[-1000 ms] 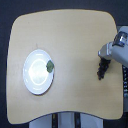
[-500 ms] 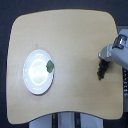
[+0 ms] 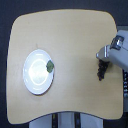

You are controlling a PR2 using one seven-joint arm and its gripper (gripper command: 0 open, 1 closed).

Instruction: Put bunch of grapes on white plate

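The white plate [image 3: 35, 77] lies on the tan table toward the exterior view's left. A small green lump [image 3: 49, 65] rests on its right rim. The bunch of grapes [image 3: 101, 71], a dark elongated cluster, is near the table's right edge. My gripper [image 3: 101, 62] comes in from the right on a grey arm and sits right on the cluster's upper end. Its fingers appear closed around that end, though their tips blend into the dark grapes. Whether the bunch is lifted off the table does not show.
The round-cornered wooden table [image 3: 70, 40] fills the view, with a dark floor around it. My grey arm [image 3: 117, 50] reaches across the table's right edge. A wide stretch of tabletop separates the grapes from the plate.
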